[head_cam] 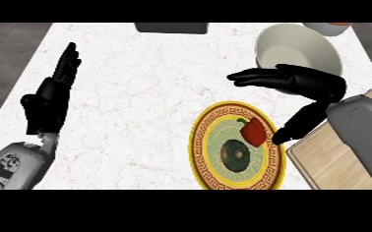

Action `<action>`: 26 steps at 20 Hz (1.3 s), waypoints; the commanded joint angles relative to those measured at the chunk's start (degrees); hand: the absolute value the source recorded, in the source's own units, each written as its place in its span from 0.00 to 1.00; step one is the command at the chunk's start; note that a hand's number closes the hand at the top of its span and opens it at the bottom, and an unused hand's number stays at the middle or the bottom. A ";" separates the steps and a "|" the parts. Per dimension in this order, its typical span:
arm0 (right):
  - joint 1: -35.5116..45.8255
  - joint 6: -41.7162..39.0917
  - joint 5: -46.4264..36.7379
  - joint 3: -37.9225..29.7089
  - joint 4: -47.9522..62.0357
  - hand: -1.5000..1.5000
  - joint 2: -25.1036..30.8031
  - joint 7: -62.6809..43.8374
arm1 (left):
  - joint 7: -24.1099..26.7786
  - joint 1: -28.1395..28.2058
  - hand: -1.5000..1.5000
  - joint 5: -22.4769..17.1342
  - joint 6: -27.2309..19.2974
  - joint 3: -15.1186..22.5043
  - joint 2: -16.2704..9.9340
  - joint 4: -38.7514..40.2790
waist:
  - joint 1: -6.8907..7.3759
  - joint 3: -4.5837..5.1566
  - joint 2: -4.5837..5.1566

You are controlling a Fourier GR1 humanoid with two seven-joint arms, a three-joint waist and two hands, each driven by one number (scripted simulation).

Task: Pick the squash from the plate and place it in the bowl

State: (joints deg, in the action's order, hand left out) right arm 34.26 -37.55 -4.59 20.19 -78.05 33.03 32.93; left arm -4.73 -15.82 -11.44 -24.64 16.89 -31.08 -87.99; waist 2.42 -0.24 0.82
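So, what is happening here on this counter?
The robot's right hand is open above the patterned plate, which lies beside the white bowl. The dark green squash and a red pepper lie on the plate, not yet picked up. The left hand rests open at the left.

White speckled stone-look bench [160,88] fills most of view. Dark grey floor [18,44] shows past its left edge, also at top right corner. Light wooden board [330,159] lies at bench's right edge. Dark grey box-like object [171,27] at far edge, cut off. Even, flat lighting.
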 commanded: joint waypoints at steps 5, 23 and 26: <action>5.11 -3.30 -11.32 11.79 1.55 0.00 3.48 13.58 | -1.18 0.74 0.50 2.14 -0.62 0.93 1.28 -0.19 | -0.27 0.17 -0.43; 1.94 14.63 -34.75 27.48 10.88 0.00 -4.96 11.02 | -3.98 1.84 0.50 6.61 0.89 -2.27 4.93 -1.85 | -1.97 0.21 -0.78; 0.50 10.76 -34.18 24.37 6.54 0.00 -2.59 11.88 | -4.77 3.47 0.50 6.05 3.26 -5.95 3.22 -5.03 | -2.20 0.23 -0.90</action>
State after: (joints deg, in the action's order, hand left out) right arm 36.01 -23.08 -36.98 46.40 -70.54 30.02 41.51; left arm -7.78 -13.09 -6.62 -21.89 12.57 -28.04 -90.18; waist 0.48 -0.01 0.03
